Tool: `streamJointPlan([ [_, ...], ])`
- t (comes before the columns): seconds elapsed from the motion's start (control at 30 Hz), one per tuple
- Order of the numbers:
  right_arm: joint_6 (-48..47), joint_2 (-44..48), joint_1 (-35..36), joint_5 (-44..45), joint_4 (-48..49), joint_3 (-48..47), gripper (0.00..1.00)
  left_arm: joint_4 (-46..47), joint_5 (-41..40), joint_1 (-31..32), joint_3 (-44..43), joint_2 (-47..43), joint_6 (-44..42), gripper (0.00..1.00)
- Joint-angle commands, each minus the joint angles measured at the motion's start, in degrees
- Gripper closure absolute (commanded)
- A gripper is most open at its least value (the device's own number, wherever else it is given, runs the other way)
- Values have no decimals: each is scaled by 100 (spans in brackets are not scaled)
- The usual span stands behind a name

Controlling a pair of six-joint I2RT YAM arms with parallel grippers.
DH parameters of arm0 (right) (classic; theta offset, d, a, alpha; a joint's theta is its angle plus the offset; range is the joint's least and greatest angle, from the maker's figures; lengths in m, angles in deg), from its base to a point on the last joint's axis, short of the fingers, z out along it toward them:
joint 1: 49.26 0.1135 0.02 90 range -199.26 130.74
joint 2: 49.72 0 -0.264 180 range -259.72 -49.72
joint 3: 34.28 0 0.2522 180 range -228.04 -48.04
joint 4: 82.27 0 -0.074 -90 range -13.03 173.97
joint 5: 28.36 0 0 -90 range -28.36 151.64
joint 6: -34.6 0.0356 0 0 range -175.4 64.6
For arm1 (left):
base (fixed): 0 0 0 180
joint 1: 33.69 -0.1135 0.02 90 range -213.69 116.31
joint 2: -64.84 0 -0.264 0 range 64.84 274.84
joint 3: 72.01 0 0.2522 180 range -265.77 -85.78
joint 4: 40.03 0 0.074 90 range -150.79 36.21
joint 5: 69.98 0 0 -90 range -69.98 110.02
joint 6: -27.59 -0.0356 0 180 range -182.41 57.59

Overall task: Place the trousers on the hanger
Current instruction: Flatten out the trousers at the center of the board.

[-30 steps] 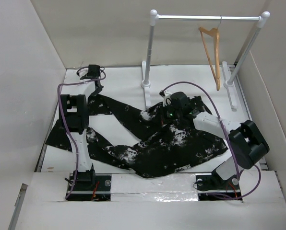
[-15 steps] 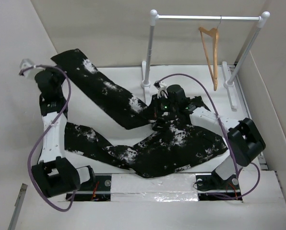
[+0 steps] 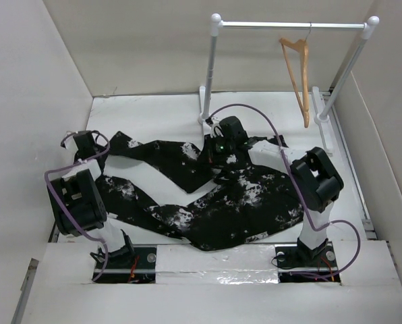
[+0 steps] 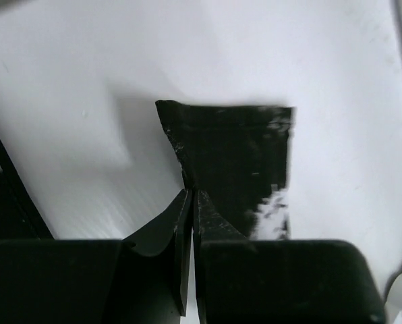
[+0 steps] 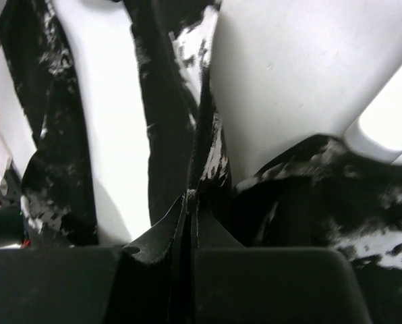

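The trousers (image 3: 241, 202), black with white splatter, lie spread over the white table, one leg reaching left. My left gripper (image 3: 110, 146) is shut on the hem corner of that leg; in the left wrist view the left gripper (image 4: 190, 190) pinches the edge of the leg end (image 4: 235, 152). My right gripper (image 3: 214, 155) is shut on a raised fold of the trousers near the crotch, close to the rack's left post. The right wrist view shows the right gripper (image 5: 191, 197) with that fold of the trousers (image 5: 204, 145) running up from its tips. The wooden hanger (image 3: 297, 71) hangs on the rack rail, apart from both grippers.
A white and silver rack (image 3: 212, 67) stands at the back of the table, its left foot (image 3: 204, 102) just behind my right gripper and its right post (image 3: 346, 67) by the right wall. White walls close in the table on the left, back and right.
The left arm has brought the trouser leg down from high at the back left onto the table. The right gripper has shifted a little left and back with its fold.
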Motion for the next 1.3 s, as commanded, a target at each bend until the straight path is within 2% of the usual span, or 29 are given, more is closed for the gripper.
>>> streamJointPlan([
  [0.0, -126, -252, -77, 156, -165, -528, 99, 97, -624, -9, -330, -554, -257, 100],
  [0.07, -152, -411, -77, 252, -446, -870, 96, -69, -862, -9, -391, -608, -275, 100],
  [0.2, -293, -614, -24, 437, -869, -1206, 88, -1016, -1643, -9, -681, -503, -258, 100],
  [0.23, -310, -579, -24, 472, -939, -1223, 77, -1132, -1724, -9, -725, -459, -214, 100],
  [0.27, -328, -535, -24, 473, -983, -1215, 71, -1429, -1812, -9, -795, -424, -144, 100],
  [0.3, -354, -457, -76, 473, -1001, -1180, 58, -1528, -1943, -9, -822, -354, -65, 100],
  [0.33, -363, -343, -77, 481, -975, -1110, 52, -1686, -1970, -9, -848, -327, -3, 100],
  [0.43, -390, 333, -278, 674, -914, -636, 33, -1933, -1980, -9, -937, -344, 173, 81],
  [0.47, -381, 561, -348, 710, -835, -443, 32, -1907, -1945, -9, -911, -405, 164, 62],
  [0.5, -363, 1042, -445, 710, -765, -41, 31, -1716, -1735, -9, -858, -562, 138, 54],
  [0.53, -329, 1291, -655, 727, -625, 181, 31, -1609, -1612, -9, -805, -668, 120, 51],
  [0.6, -162, 2088, -902, 754, -379, 681, 34, -1312, -1418, 52, -673, -1001, 138, 49],
  [0.67, -4, 2618, -1304, 876, -18, 1499, 50, -1178, -1382, 201, -594, -1239, 173, 49],
  [0.7, 145, 3108, -1446, 1016, 218, 1788, 67, -1108, -1364, 254, -585, -1458, 164, 49],
  [0.73, 190, 3304, -1604, 1192, 490, 2296, 100, -1055, -1303, 359, -585, -1556, 147, 50],
  [0.77, 260, 3463, -1963, 1498, 554, 2501, 100, -985, -1216, 412, -594, -1644, 129, 51],
  [0.87, 480, 3763, -2597, 1825, 546, 3002, 100, -879, -978, 719, -646, -1917, 112, 52],
  [0.9, 533, 3763, -3017, 1817, 537, 3083, 100, -774, -760, 781, -638, -2004, 94, 52],
  [0.93, 551, 3702, -3369, 1826, 615, 3205, 85, -704, -532, 912, -629, -2057, 76, 53],
  [0.97, 551, 3649, -3373, 1826, 651, 3241, 74, -703, -529, 914, -612, -2101, 85, 53],
  [1.0, 525, 3579, -3686, 1800, 686, 3250, 66, -599, -207, 914, -585, -2232, 94, 53],
  [1.03, 490, 3491, -3819, 1730, 712, 3250, 51, -484, 13, 914, -533, -2329, 120, 54],
  [1.1, 454, 3193, -4040, 1799, 713, 3145, 39, -212, 583, 914, -401, -2627, 199, 54],
  [1.13, 437, 3061, -4223, 1861, 756, 3093, 28, -106, 770, 914, -366, -2734, 199, 54],
  [1.27, 568, 2244, -4654, 1363, 704, 2688, 18, 105, 1263, 914, -269, -3033, 278, 54],
])
